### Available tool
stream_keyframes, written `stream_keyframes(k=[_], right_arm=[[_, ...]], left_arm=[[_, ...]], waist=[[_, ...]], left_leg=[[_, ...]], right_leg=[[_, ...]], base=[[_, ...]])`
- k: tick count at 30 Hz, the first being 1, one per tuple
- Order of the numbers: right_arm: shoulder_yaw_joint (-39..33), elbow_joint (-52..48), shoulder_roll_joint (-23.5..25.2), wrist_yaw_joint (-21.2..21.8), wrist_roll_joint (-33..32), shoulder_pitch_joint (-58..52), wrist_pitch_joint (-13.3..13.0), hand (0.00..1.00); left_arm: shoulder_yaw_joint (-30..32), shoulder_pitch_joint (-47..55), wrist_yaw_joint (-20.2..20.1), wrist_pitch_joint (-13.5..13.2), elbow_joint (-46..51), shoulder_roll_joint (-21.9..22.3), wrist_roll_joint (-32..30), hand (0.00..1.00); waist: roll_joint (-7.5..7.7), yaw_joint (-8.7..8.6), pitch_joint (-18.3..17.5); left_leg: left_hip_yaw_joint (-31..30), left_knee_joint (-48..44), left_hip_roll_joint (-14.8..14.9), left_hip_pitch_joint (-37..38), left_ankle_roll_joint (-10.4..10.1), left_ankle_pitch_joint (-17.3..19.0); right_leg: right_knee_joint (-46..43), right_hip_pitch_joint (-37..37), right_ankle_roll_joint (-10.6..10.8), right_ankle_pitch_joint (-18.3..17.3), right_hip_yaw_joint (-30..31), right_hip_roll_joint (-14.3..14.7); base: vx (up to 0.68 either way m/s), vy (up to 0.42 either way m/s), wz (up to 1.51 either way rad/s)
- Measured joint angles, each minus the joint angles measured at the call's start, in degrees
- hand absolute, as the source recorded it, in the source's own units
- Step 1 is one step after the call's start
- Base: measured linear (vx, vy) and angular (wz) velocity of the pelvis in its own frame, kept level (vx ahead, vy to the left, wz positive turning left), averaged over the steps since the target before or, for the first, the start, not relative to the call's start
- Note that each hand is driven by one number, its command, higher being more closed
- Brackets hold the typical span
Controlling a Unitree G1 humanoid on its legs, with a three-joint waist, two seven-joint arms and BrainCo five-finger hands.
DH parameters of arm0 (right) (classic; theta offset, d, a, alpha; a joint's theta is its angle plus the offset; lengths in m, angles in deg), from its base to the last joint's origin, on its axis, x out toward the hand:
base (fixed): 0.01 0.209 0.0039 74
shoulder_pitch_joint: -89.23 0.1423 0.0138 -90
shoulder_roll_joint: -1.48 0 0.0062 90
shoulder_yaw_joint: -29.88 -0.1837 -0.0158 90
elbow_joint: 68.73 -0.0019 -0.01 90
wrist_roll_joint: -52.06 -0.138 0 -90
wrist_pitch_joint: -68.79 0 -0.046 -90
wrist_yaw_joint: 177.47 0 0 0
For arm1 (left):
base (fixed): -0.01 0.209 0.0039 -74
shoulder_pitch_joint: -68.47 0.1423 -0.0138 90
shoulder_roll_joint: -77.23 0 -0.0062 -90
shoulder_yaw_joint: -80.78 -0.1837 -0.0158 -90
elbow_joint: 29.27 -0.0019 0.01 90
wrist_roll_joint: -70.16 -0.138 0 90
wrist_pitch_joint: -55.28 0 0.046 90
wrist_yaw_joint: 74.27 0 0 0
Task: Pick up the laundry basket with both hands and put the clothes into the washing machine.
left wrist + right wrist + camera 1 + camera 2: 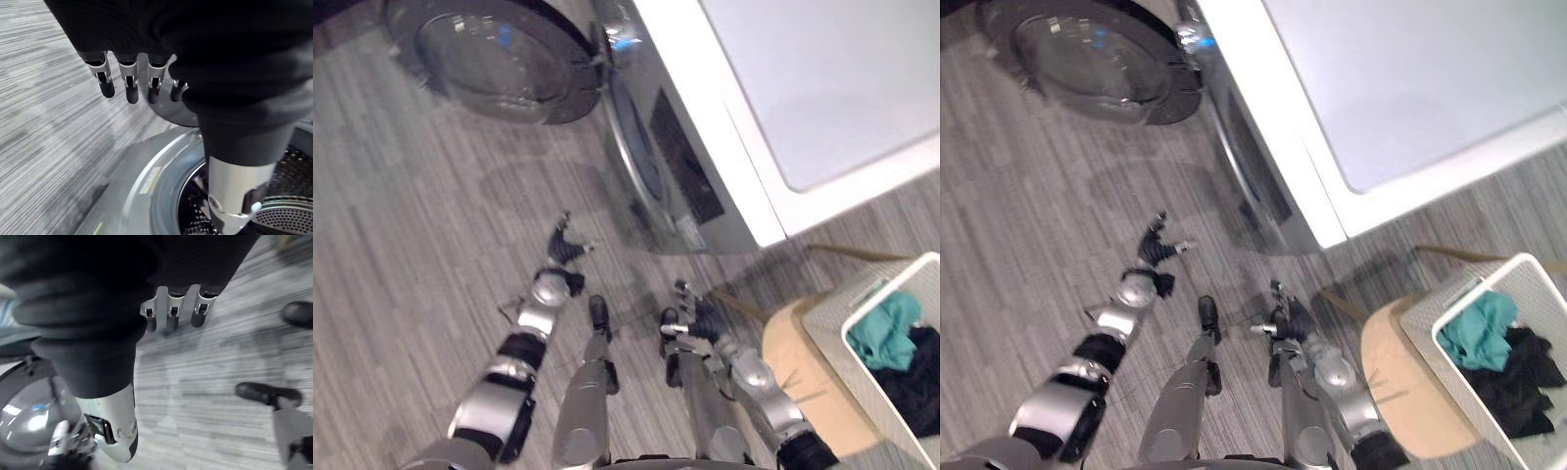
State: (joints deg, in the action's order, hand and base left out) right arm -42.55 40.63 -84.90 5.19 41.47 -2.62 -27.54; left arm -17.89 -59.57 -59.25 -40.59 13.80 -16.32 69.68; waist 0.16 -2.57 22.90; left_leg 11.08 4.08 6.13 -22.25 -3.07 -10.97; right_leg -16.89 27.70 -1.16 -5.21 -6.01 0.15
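A white laundry basket (830,311) stands at the far right on a tan stool (793,362). It holds a teal garment (886,328) and dark clothes (920,382). The white washing machine (822,88) fills the upper right, its round glass door (494,54) swung open to the left and its drum opening (641,147) facing the floor space. My left hand (566,247) hovers low over the floor in front of the machine, fingers (128,73) straight and empty, the drum (274,215) just past it. My right hand (693,318) hangs left of the basket, open, its fingers (171,308) holding nothing.
Grey wood-grain floor (421,255) spreads to the left and in front of the machine. The open door (29,416) juts out over the floor at the upper left. The stool and basket stand close to the machine's right front corner.
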Motion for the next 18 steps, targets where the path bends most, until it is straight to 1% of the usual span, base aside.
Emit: stream_keyframes(k=[1,2,3,6,7,8,9,11,12,13,14,16,18], right_arm=[[-1.31,1.08,0.15,-0.02,0.39,-1.05,-0.01,0.00],[-1.89,1.31,0.22,-0.04,0.69,-1.66,-0.01,0.00],[-2.72,1.12,0.52,-0.10,1.49,-3.15,-0.10,0.00],[-4.15,-1.57,1.04,-0.25,2.35,-6.63,-0.35,0.00],[-4.69,-2.33,1.18,-0.33,2.39,-7.26,-0.63,0.00],[-5.36,-3.16,1.43,-0.87,2.64,-7.74,-1.17,0.00],[-7.21,-4.33,2.18,-2.03,3.93,-7.75,-1.71,0.00],[-9.36,-5.57,2.89,-3.70,4.74,-7.77,-2.31,0.00],[-11.28,-6.52,3.47,-4.76,5.20,-7.93,-2.39,0.00],[-12.98,-7.56,3.62,-5.96,5.82,-8.71,-2.44,0.00],[-13.65,-7.76,3.66,-6.57,6.18,-9.01,-2.50,0.00],[-15.55,-7.83,4.17,-8.29,6.70,-9.60,-2.57,0.00],[-16.73,-7.97,4.76,-9.47,6.71,-10.31,-2.57,0.00]], left_arm=[[0.34,-2.95,0.06,0.41,-0.71,-3.15,0.00,0.00],[0.39,-4.11,0.09,0.56,-0.85,-4.59,-0.01,0.00],[0.74,-6.15,0.13,0.59,-0.83,-7.05,-0.10,0.00],[4.68,-9.21,0.41,0.71,-0.80,-10.36,-0.23,0.00],[4.86,-9.60,0.45,0.73,-0.80,-10.81,-0.29,0.00],[5.33,-9.87,0.49,0.74,-0.78,-11.76,-0.47,0.00],[7.97,-9.89,0.72,1.22,-0.78,-13.06,-1.23,0.00],[10.11,-9.90,1.47,1.82,-0.79,-13.96,-1.88,0.00],[11.66,-10.07,1.53,1.73,-0.63,-14.51,-2.28,0.00],[12.80,-10.48,1.59,1.97,-0.57,-14.56,-2.47,0.00],[12.92,-10.19,1.11,1.94,-0.23,-14.41,-2.54,0.00],[14.62,-9.61,1.58,2.56,0.18,-13.39,-2.53,0.00],[17.85,-9.51,1.69,3.31,0.18,-13.37,-2.55,0.00]], waist=[[0.67,0.02,0.37],[0.90,0.04,0.50],[1.16,0.13,0.64],[1.74,0.26,0.95],[1.82,0.36,0.99],[2.23,0.50,1.21],[2.72,0.47,1.48],[3.19,0.76,1.73],[3.55,1.28,1.91],[3.59,1.81,1.94],[3.59,1.94,1.94],[3.74,2.01,2.03],[3.89,2.03,2.11]], left_leg=[[1.06,0.00,0.09,-0.19,0.07,0.05],[1.60,0.00,0.20,-0.32,0.12,0.09],[2.50,-0.08,0.67,-0.78,0.19,0.15],[4.13,-0.64,1.10,-1.80,0.47,0.37],[4.49,-1.04,1.19,-2.16,0.66,0.53],[5.01,-1.39,1.30,-2.36,0.86,0.71],[5.85,-2.66,1.70,-3.23,1.00,1.41],[6.62,-3.87,2.19,-4.12,0.98,2.17],[7.12,-5.29,2.68,-4.99,0.98,2.92],[7.20,-6.51,3.07,-5.95,0.96,3.50],[7.20,-7.07,3.23,-6.30,0.92,3.78],[7.14,-8.90,3.73,-7.39,0.90,4.76],[6.90,-10.09,4.06,-8.06,0.84,5.39]], right_leg=[[-0.10,0.81,0.23,0.48,1.16,0.18],[-0.03,1.14,0.46,0.73,1.60,0.26],[0.11,1.73,0.43,1.46,2.29,0.42],[1.63,2.30,0.61,3.00,3.30,0.79],[1.86,2.41,0.61,3.19,3.42,0.81],[2.20,2.50,0.59,3.52,3.86,0.92],[3.12,2.67,0.78,4.28,4.50,1.19],[4.53,2.67,0.74,5.40,5.25,1.58],[5.62,2.66,0.85,6.17,5.75,1.84],[6.58,2.65,0.69,6.79,5.87,2.00],[7.00,2.57,0.70,6.99,5.87,2.05],[7.25,2.60,0.67,7.12,5.69,2.21],[7.37,2.57,0.64,7.14,5.47,2.32]], base=[[-0.10,0.014,-0.38],[-0.11,0.002,-0.43],[-0.09,0.001,-0.30],[-0.06,0.006,-0.23],[-0.02,0.000,-0.14],[-0.02,-0.007,-0.22],[-0.02,-0.009,-0.26],[-0.02,-0.013,-0.27],[-0.01,-0.021,-0.25],[0.00,-0.021,-0.16],[0.01,-0.024,-0.05],[0.00,0.000,0.00],[0.01,-0.014,0.02]])
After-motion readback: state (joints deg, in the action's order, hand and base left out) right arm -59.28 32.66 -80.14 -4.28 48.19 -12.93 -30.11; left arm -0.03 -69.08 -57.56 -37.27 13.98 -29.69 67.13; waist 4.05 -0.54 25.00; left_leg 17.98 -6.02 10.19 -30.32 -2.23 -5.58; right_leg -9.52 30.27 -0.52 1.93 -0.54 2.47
